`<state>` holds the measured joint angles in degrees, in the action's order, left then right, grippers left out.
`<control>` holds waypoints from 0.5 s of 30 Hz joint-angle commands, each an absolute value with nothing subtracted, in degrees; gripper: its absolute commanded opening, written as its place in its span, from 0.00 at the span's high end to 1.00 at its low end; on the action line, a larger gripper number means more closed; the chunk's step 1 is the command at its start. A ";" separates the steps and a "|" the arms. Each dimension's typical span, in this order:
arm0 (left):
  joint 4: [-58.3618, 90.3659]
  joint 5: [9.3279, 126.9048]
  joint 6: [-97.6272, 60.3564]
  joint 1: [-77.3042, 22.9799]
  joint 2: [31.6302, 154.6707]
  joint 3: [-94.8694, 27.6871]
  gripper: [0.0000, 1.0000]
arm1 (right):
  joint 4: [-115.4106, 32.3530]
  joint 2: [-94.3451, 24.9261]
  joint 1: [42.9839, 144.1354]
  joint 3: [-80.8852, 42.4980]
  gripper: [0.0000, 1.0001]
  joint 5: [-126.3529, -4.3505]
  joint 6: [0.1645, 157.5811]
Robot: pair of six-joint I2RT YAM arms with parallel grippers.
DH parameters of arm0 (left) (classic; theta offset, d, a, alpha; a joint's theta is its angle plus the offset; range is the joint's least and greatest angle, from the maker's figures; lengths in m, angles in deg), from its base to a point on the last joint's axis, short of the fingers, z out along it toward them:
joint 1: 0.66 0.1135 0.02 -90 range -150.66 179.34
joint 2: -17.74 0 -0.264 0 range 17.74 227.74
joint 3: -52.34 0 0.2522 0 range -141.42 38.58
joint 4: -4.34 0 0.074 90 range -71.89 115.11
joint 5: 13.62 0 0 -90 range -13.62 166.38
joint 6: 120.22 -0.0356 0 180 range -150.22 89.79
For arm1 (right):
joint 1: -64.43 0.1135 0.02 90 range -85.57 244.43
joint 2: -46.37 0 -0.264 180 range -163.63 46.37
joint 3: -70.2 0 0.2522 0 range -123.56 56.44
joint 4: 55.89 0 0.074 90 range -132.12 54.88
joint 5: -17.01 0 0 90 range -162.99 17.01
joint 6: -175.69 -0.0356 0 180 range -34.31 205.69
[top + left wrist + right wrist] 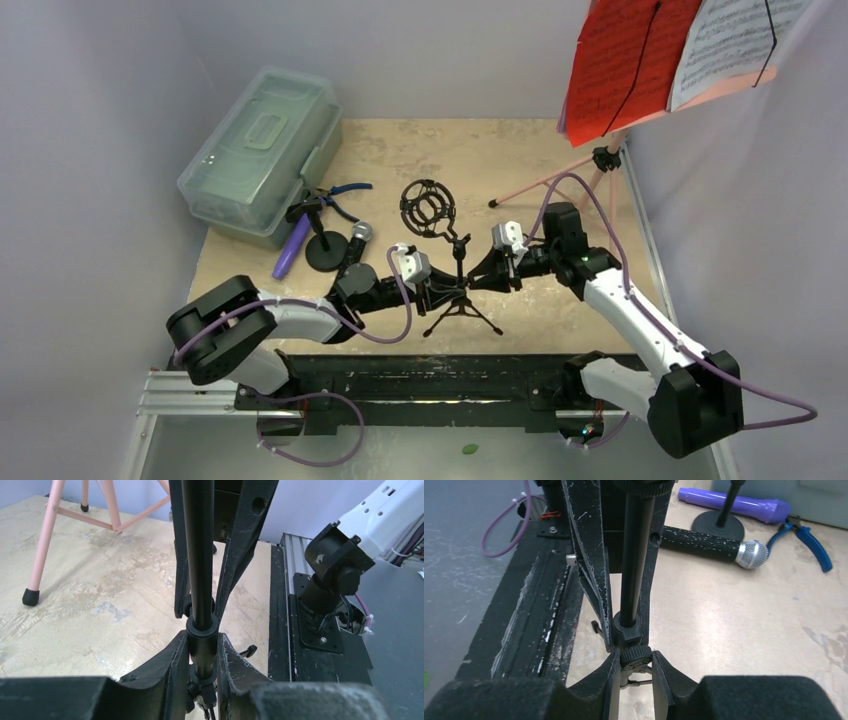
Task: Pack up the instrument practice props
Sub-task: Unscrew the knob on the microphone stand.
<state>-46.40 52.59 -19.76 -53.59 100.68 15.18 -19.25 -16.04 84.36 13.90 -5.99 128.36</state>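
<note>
Centrally above the table point(530, 320) a black mic tripod point(461, 300) is held upright, its feet splayed near the front edge. Both arms meet at its pole from opposite sides. The left gripper point(201, 650) has its fingers narrowed onto the pole's thick collar, one pad touching each side. The right gripper point(635, 661) pinches a knurled collar on the same low stretch of the pole, fingers a little wider apart. Behind the tripod, a black-silver microphone point(711, 544) lies flat near a purple microphone point(734, 502), and the pink music rack point(545, 183) stands at the far right
</note>
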 commanded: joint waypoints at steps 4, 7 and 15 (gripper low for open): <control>-57.61 58.97 -16.00 -52.67 105.61 15.43 0.84 | -31.57 -13.21 85.13 16.55 1.00 -10.73 118.46; -57.77 59.99 -15.62 -52.61 106.71 15.14 0.84 | -36.12 -12.07 85.17 18.32 1.00 -14.11 116.27; -57.49 62.84 -12.69 -52.67 108.05 15.16 0.83 | -39.75 -8.79 85.14 20.43 1.00 -15.70 116.62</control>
